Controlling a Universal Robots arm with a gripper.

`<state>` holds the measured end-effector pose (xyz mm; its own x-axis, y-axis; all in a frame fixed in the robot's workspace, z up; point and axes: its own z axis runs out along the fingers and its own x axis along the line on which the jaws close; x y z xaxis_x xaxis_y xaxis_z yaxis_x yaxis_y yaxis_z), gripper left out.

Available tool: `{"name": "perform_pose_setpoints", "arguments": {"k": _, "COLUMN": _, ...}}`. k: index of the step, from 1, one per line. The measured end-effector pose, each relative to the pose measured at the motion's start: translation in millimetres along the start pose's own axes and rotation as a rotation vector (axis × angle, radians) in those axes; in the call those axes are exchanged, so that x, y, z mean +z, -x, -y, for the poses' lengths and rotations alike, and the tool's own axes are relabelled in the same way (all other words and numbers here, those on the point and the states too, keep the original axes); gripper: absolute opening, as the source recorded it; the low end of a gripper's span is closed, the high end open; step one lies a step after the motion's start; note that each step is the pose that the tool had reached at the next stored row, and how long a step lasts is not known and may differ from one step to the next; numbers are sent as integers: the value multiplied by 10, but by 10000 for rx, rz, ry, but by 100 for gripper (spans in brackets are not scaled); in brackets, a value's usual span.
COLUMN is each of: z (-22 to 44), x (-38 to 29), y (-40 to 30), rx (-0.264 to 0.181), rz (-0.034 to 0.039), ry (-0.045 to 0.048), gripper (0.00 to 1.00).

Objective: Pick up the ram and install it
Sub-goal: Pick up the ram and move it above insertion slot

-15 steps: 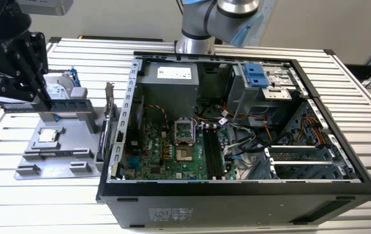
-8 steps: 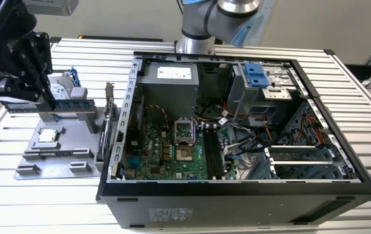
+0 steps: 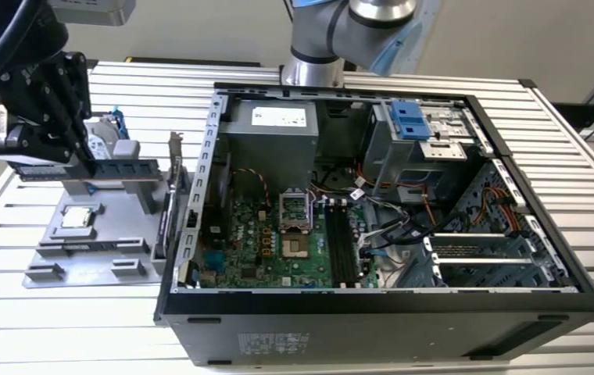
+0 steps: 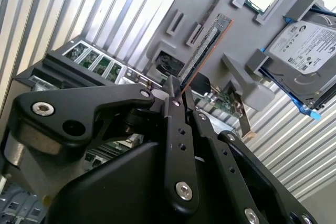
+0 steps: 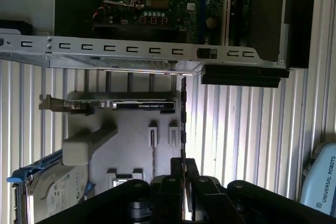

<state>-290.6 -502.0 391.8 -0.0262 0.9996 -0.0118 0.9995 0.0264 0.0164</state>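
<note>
Ram [image 4: 206, 48] juts out from the gripper [image 4: 185, 92], apparently pinched near its middle.

A: Where is the exterior camera sitting?
B: Well away from the gripper [image 3: 87, 166], looking down into the open case [image 3: 381, 303].
A: And the wrist cameras?
B: Both are riding just behind it, facing the ram [image 4: 203, 51] and grey tray [image 5: 126, 140].
</note>
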Motion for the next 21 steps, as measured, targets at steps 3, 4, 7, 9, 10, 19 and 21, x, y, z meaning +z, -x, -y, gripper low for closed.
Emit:
{"name": "perform_pose_setpoints", "arguments": {"k": 3, "z": -25, "x": 1, "y": 1, "rx": 0, "rz": -1, "ry": 1, "gripper": 0}}
{"name": "perform_pose_setpoints", "arguments": {"k": 4, "z": -33, "x": 0, "y": 1, "rx": 0, "rz": 0, "ry": 0, "gripper": 0}}
{"name": "perform_pose_setpoints", "arguments": {"k": 7, "z": -57, "x": 1, "y": 1, "rx": 0, "rz": 0, "ry": 0, "gripper": 0}}
{"name": "perform_pose_setpoints", "arguments": {"k": 9, "z": -73, "x": 1, "y": 2, "rx": 0, "rz": 0, "ry": 0, "gripper": 0}}
{"name": "perform_pose_setpoints", "arguments": {"k": 10, "z": -82, "x": 2, "y": 2, "rx": 0, "rz": 0, "ry": 1, "gripper": 0}}
{"name": "perform_pose_setpoints", "arguments": {"k": 19, "z": -155, "x": 3, "y": 4, "rx": 0, "rz": 0, "ry": 0, "gripper": 0}}
{"name": "perform_pose_setpoints", "arguments": {"k": 21, "z": -171, "x": 3, "y": 4, "rx": 0, "rz": -1, "ry": 1, "gripper": 0}}
